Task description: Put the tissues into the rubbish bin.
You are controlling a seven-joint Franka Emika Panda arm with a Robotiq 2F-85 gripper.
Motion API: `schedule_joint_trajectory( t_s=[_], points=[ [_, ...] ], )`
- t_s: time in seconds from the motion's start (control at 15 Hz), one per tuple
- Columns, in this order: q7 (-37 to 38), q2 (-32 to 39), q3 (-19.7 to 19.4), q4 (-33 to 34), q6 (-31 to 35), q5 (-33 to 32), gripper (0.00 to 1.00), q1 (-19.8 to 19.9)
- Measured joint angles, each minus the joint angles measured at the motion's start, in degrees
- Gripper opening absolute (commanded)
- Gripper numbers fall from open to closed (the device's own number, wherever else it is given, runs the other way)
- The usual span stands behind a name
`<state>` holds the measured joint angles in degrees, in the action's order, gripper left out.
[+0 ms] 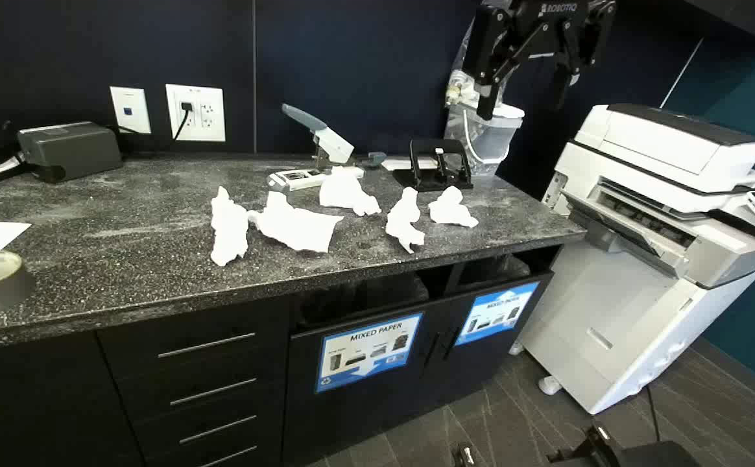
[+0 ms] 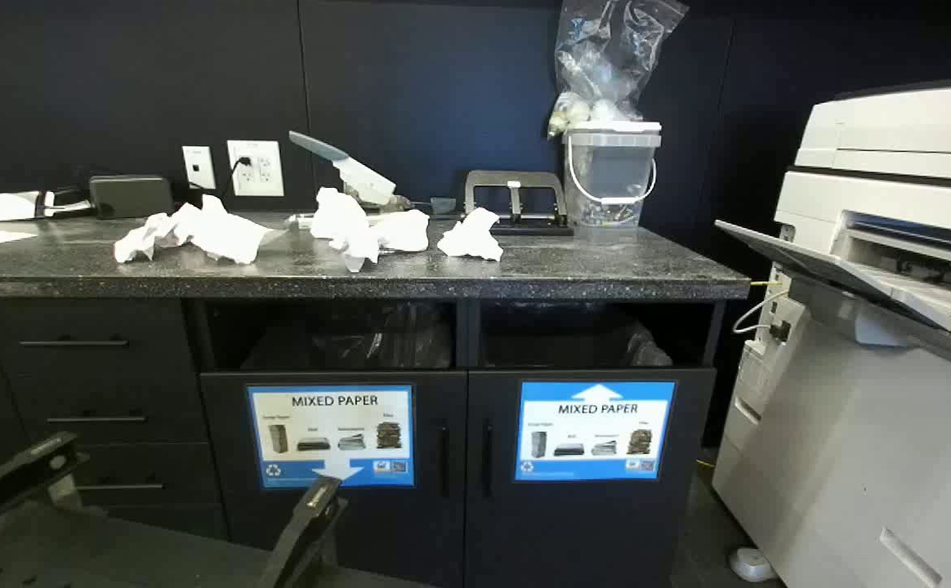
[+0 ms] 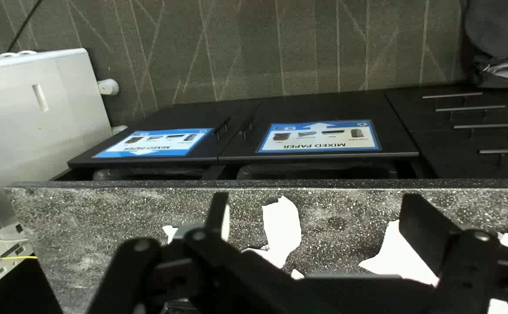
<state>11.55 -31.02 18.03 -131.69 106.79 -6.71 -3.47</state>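
The gripper [image 3: 314,209] stands nearest, across the lower wrist view: fingers spread wide, nothing gripped. One tissue [image 3: 283,229] lies on the countertop [image 3: 345,244], framed left of centre in the gap but well apart from the tips; its long axis runs up the frame, judged square to the closing line. Further tissues [image 1: 296,226] occupy mid-frame in an exterior view. Legible: "ROBOTIQ" on the gripper; "MIXED PAPER" on both signs [image 2: 332,437]. Smaller print unreadable.

Office: large printer [image 2: 851,408], hole punch [image 1: 443,170], MIXED PAPER signs [image 2: 331,435].
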Motion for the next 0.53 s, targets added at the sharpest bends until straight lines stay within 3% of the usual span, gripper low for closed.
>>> schedule_joint_trajectory(
  t_s=[0.53],
  points=[
    [0.0, -0.1, -0.3, 0.4, 0.0, 0.0, 1.00, -0.3]
  ],
)
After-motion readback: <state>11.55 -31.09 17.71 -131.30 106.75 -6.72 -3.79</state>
